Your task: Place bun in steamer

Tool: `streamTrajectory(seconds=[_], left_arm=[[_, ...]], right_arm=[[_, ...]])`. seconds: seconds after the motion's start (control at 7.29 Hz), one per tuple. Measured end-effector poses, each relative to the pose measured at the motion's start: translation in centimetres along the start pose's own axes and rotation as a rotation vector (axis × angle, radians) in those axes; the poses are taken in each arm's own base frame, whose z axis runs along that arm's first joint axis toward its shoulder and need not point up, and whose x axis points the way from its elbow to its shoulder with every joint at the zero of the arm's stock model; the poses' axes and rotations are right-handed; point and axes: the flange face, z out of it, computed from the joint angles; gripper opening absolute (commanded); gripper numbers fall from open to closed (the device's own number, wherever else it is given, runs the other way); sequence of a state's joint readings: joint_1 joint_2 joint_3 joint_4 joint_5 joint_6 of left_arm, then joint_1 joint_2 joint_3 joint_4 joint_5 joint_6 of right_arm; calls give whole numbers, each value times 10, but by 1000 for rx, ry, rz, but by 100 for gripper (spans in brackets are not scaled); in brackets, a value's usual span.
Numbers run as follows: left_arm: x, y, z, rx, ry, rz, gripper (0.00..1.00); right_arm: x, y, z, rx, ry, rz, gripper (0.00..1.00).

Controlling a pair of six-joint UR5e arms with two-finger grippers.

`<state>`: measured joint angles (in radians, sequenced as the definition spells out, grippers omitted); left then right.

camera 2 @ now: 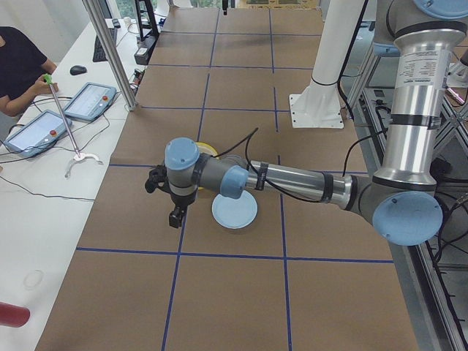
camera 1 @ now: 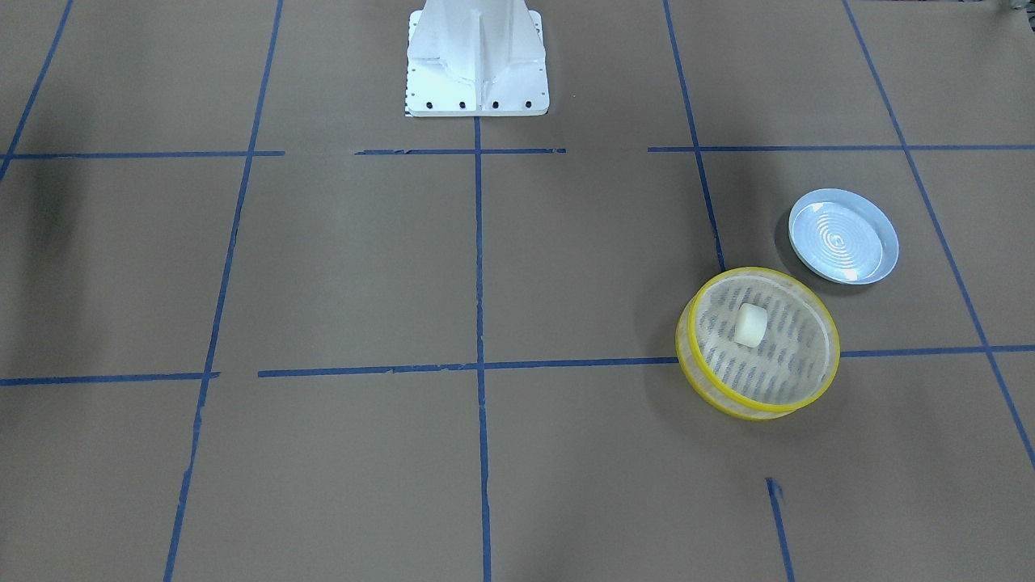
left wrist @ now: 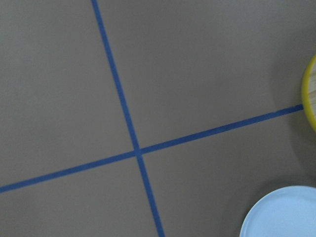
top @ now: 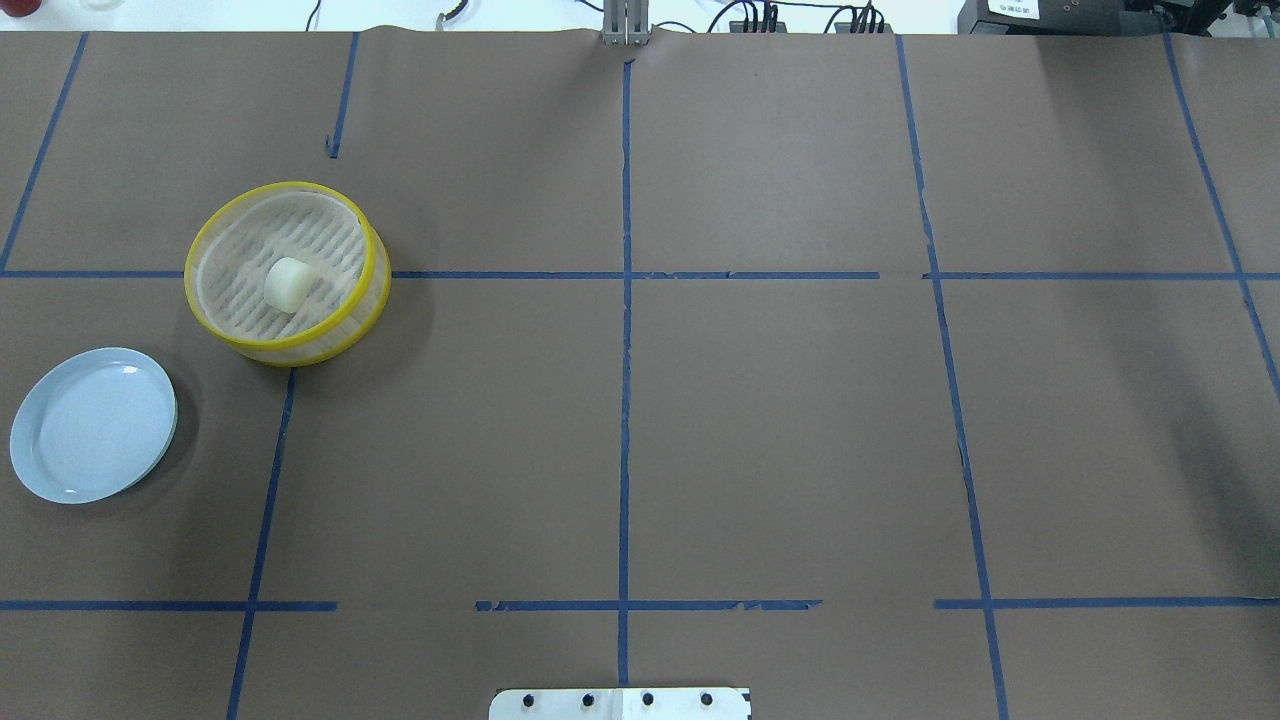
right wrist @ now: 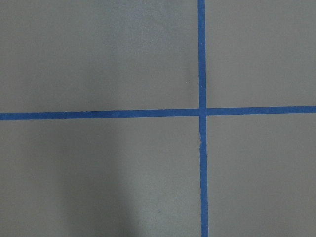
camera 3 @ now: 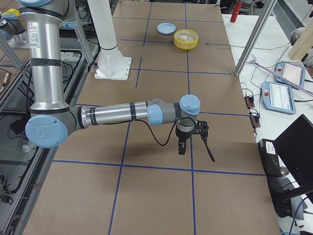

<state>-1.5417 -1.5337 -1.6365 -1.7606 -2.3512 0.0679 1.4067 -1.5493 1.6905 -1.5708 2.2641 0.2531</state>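
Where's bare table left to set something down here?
The whole half on the robot's right, and the middle squares ahead of the robot base, show only brown paper and tape. It is crowded only at the robot's far left: the steamer holding the bun, with the blue plate beside it.

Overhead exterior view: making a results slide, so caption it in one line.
Bun lies in the steamer; the blue plate sits bare beside it, apart.
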Motion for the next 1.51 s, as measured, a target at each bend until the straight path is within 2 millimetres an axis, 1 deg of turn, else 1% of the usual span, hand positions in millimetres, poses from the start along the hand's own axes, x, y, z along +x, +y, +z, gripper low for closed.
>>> streamTrajectory(seconds=[0.14,0.27,0.41,0.82,1.24,1.51], left_arm=[[-18,18,8,-20,-1,-36,100],[-28,28,14,-36,-3,-64,100],[-33,33,16,-45,-5,-88,100],[-36,35,17,-51,-11,-144,100],[-41,48,21,-70,-12,-171,100],[-42,52,22,-74,-11,-176,100]], right_arm=[[0,0,0,0,0,0,100],[0,0,0,0,0,0,100],[0,0,0,0,0,0,100],[0,0,0,0,0,0,100],[0,0,0,0,0,0,100],[0,0,0,0,0,0,100]])
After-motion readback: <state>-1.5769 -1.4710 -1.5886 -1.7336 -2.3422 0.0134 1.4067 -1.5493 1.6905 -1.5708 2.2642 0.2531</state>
